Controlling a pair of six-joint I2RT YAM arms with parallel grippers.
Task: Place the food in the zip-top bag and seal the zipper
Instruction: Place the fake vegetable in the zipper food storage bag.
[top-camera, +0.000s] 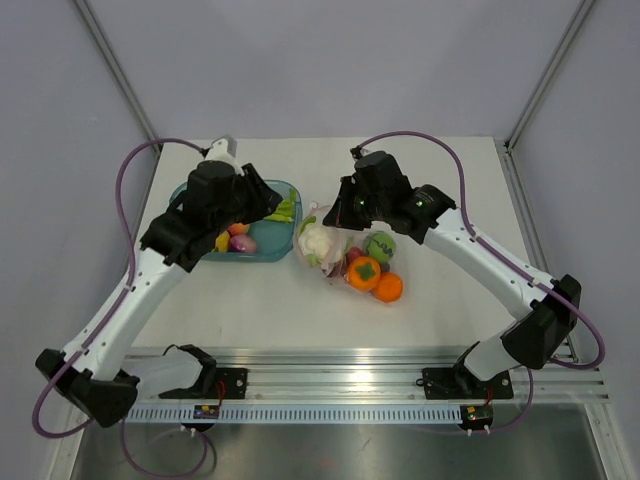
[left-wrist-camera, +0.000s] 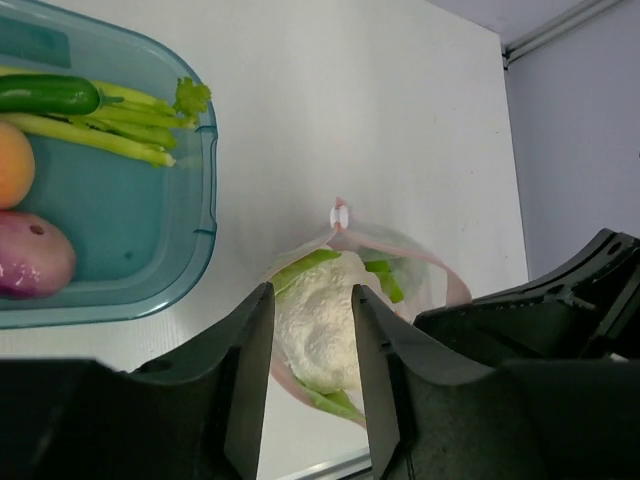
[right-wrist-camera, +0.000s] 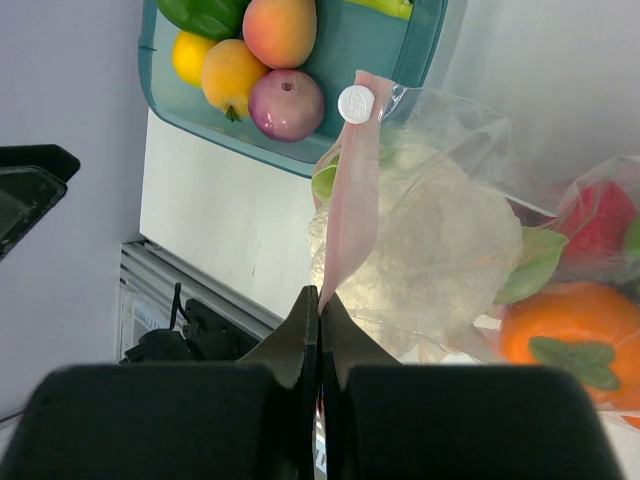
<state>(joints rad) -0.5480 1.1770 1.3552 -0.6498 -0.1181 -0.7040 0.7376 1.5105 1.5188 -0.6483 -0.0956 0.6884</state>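
Tray (top-camera: 268, 255): one counted, at 10 o'clock from table middle. Counted within it: one green pepper, one celery bunch (left-wrist-camera: 110, 130), one peach (right-wrist-camera: 280, 28), one purple onion (right-wrist-camera: 286, 104), one lemon (right-wrist-camera: 188, 57), one yellow-orange fruit (right-wrist-camera: 232, 75). Bag (right-wrist-camera: 470, 120): one, with one zipper (right-wrist-camera: 345, 200), one slider (right-wrist-camera: 355, 103), one cauliflower (right-wrist-camera: 430, 250) seen inside. At 4 o'clock from cauliflower: two orange fruits (top-camera: 364, 272) (top-camera: 388, 288), one green ball (top-camera: 380, 245), one red piece (right-wrist-camera: 600, 220).
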